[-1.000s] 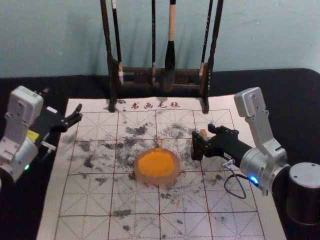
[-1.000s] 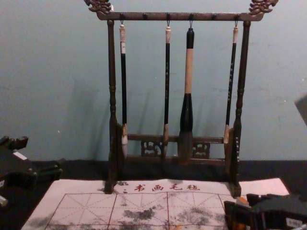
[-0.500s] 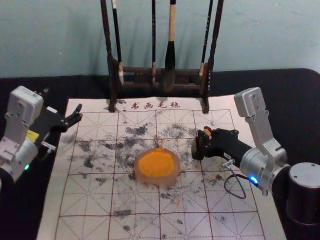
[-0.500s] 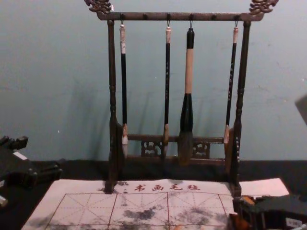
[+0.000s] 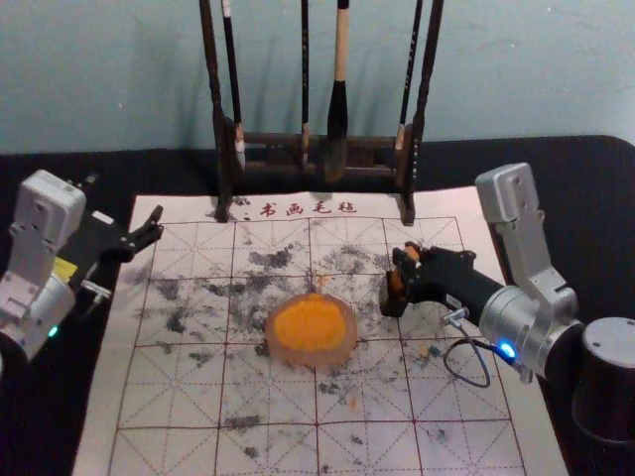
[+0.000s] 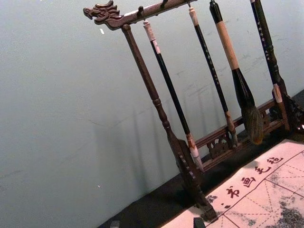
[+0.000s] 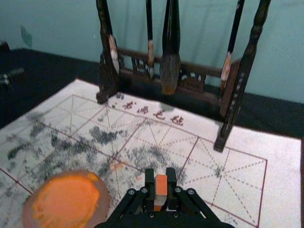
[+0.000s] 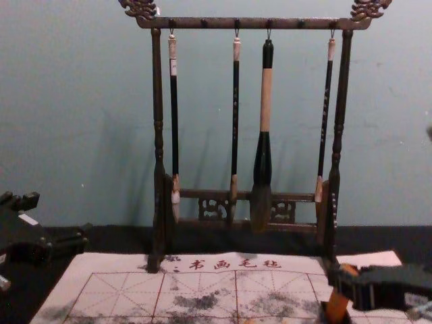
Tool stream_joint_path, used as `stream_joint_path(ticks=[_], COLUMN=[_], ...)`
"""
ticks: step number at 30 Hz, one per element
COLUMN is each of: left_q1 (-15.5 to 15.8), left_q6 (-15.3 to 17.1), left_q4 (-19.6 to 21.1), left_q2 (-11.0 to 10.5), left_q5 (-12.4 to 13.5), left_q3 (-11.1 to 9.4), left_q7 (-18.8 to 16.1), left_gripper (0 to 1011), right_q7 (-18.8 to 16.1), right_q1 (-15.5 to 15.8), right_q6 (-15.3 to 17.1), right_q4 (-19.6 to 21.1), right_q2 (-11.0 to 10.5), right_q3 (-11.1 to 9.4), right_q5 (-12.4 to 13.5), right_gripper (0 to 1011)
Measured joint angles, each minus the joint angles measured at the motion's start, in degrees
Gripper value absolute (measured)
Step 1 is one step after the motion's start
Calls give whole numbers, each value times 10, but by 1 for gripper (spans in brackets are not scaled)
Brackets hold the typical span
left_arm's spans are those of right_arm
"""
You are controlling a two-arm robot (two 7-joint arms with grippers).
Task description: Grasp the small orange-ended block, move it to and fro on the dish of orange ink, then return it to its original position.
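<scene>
My right gripper [image 5: 411,264] is right of the orange ink dish [image 5: 310,329], shut on the orange-ended block [image 5: 397,282]. The block's lower end is at a small dark holder [image 5: 393,301]; whether it is still inside is unclear. In the chest view the block [image 8: 340,297] leans slightly, with its orange side showing. The right wrist view has the block [image 7: 161,184] pinched between the fingertips of the right gripper [image 7: 161,194], beside the dish [image 7: 69,202]. My left gripper [image 5: 151,230] stays parked at the left, open; its tips show in the left wrist view, gripper [image 6: 156,223].
Behind the work stands a dark wooden rack [image 5: 268,141] with hanging brushes [image 8: 263,128], its feet on the mat's far part. The ink-stained white mat [image 5: 268,397] lies under the dish, over a black table [image 5: 556,178].
The right gripper has closed on the block and shifted slightly up, and more of the block's orange side shows. The left arm and the dish have not moved.
</scene>
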State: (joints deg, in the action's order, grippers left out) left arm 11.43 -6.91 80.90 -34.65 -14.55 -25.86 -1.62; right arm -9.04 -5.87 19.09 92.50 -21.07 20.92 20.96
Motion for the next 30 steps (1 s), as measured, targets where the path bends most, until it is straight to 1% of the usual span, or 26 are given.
stream_joint_path(ticks=[4, 5, 6, 8, 9, 12, 16, 18, 19, 20, 21, 24, 25, 27, 28, 30], left_q1=[0, 0, 0, 0, 0, 0, 0, 0, 0, 0, 0, 0, 0, 0, 0, 0], left_q6=[0, 0, 0, 0, 0, 0, 0, 0, 0, 0, 0, 0, 0, 0, 0, 0], left_q4=[0, 0, 0, 0, 0, 0, 0, 0, 0, 0, 0, 0, 0, 0, 0, 0], left_q2=[0, 0, 0, 0, 0, 0, 0, 0, 0, 0, 0, 0, 0, 0, 0, 0], left_q5=[0, 0, 0, 0, 0, 0, 0, 0, 0, 0, 0, 0, 0, 0, 0, 0], left_q3=[0, 0, 0, 0, 0, 0, 0, 0, 0, 0, 0, 0, 0, 0, 0, 0], left_q7=[0, 0, 0, 0, 0, 0, 0, 0, 0, 0, 0, 0, 0, 0, 0, 0], left_gripper=[1001, 1001, 1001, 1001, 1001, 1001, 1001, 1001, 1001, 1001, 1001, 1001, 1001, 1001, 1001, 1001], right_q7=[-7, -7, -11, -15, -21, -36, -61, -74, -90, -99, -118, -148, -166, -182, -195, -204], right_q1=[4, 4, 5, 6, 7, 7, 1, -5, -12, -16, -24, -39, -49, -59, -70, -80], right_q6=[1, 1, 3, 3, 3, -2, -20, -32, -45, -52, -65, -84, -93, -101, -105, -107], right_q4=[19, 19, 28, 36, 46, 62, 68, 66, 59, 55, 48, 34, 25, 16, 6, -2], right_q2=[4, 4, 4, 4, 2, -6, -16, -21, -27, -31, -38, -48, -54, -59, -62, -64], right_q3=[-16, -16, -22, -28, -33, -40, -42, -38, -33, -29, -20, -5, 7, 17, 28, 37], right_q5=[6, 6, 9, 11, 13, 17, 19, 19, 18, 17, 14, 9, 6, 3, 0, -3], right_gripper=[124, 124, 125, 124, 124, 124, 124, 124, 125, 125, 124, 124, 124, 124, 124, 124])
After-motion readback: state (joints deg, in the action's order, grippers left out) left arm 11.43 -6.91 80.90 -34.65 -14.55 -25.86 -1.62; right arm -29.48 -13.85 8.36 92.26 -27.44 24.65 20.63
